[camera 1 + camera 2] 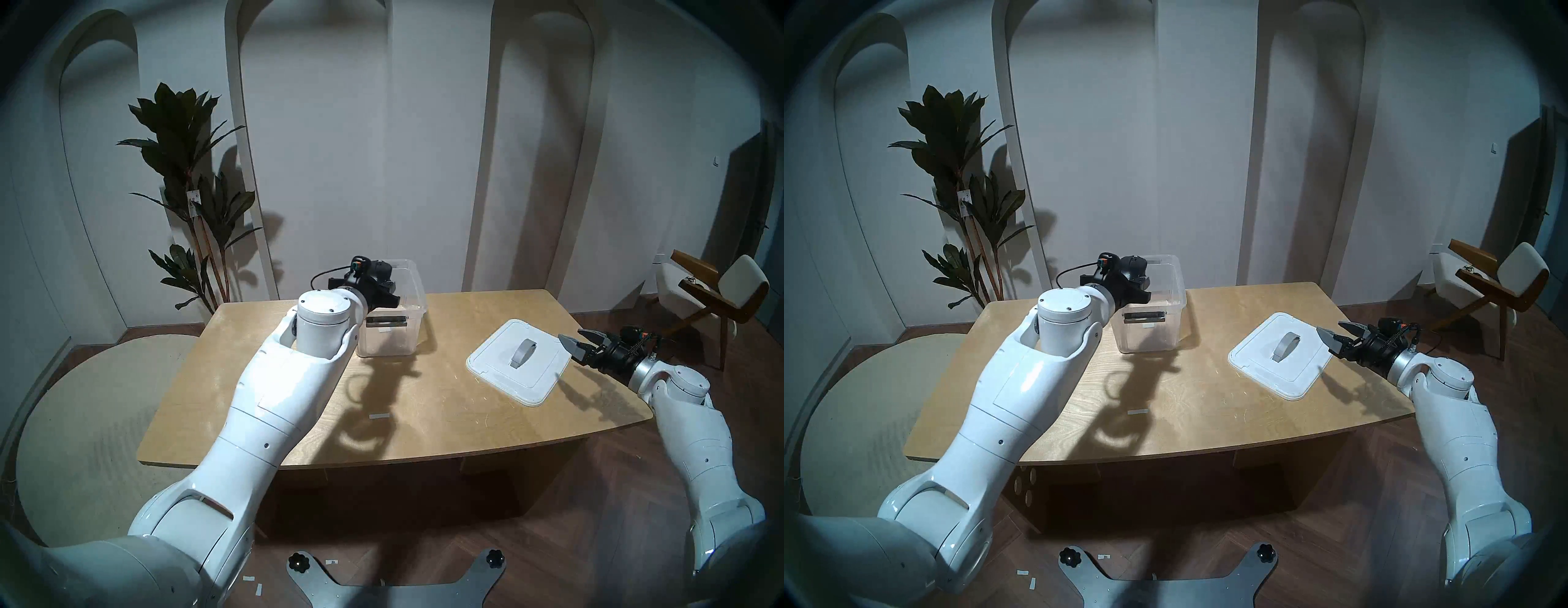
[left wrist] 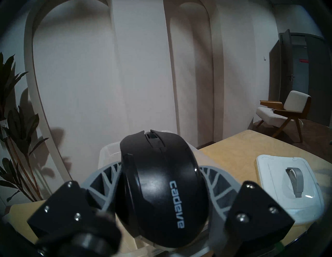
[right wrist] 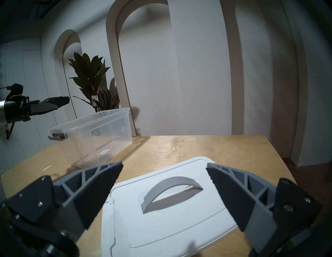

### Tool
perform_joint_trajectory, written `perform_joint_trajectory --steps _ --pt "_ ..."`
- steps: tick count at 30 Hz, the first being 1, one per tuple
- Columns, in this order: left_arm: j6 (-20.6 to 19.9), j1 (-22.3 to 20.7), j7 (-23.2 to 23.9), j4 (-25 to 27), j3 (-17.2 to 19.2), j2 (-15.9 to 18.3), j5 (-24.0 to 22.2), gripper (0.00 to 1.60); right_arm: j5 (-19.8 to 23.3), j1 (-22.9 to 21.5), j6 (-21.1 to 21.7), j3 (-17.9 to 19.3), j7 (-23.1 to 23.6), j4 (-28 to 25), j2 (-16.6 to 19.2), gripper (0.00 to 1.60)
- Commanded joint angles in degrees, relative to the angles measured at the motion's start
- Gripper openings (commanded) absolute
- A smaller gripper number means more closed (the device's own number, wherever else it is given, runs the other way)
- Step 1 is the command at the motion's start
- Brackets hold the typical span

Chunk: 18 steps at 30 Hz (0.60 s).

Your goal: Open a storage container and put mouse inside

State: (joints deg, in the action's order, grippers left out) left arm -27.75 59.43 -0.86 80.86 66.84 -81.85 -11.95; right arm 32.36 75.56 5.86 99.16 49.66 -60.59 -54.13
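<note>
The black mouse [image 2: 158,184] with grey lettering is held in my left gripper [image 2: 159,166], which is shut on its sides. In the head view the gripper [image 1: 384,282] holds the mouse [image 1: 383,268] in the air over the near left end of the open translucent storage container [image 1: 403,335], which looks empty [image 3: 95,136]. The white lid [image 1: 534,382] with its grey strap handle [image 1: 522,352] lies flat on the table to the right. My right gripper [image 1: 569,334] is open and empty, just off the lid's right edge [image 3: 161,224].
The wooden table [image 1: 424,424] has a small white tape strip [image 1: 379,416] near its middle. A tall potted plant [image 1: 186,191] stands behind the table's far left corner. A wooden armchair [image 1: 717,293] stands at the far right.
</note>
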Motion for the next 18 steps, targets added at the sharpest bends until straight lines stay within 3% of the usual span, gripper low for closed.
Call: perform_joint_trajectory --steps 1,2,5,6,7,11,18 --pt "-0.87 -7.19 0.19 -2.58 -0.02 -3.49 0.44 0.00 0.09 -0.71 -0.17 0.21 0.00 -0.51 0.21 1.60" --pt "-0.64 -5.81 0.13 -2.34 0.30 -3.81 0.60 0.00 0.09 -0.71 -0.17 0.21 0.02 -0.49 0.20 1.60" --pt "-1.71 -8.74 0.41 -4.85 -0.02 -4.33 0.79 0.00 0.09 -0.71 -0.17 0.20 0.09 -0.38 0.20 1.60" --pt "-1.47 -7.35 0.33 -4.59 0.35 -4.58 0.91 0.00 0.09 -0.71 -0.17 0.20 0.11 -0.37 0.20 1.60" --pt "-2.09 -9.42 0.48 -6.07 0.12 -4.73 0.95 0.00 0.09 -0.71 -0.17 0.20 0.14 -0.33 0.21 1.60" --pt "-2.55 -9.81 0.59 -7.92 0.59 -5.46 1.32 0.00 0.09 -0.73 -0.17 0.19 0.22 -0.22 0.21 1.60" --pt "-4.08 -14.23 0.95 -13.09 0.86 -6.31 1.80 0.00 0.09 -0.76 -0.18 0.18 0.36 -0.02 0.21 1.60"
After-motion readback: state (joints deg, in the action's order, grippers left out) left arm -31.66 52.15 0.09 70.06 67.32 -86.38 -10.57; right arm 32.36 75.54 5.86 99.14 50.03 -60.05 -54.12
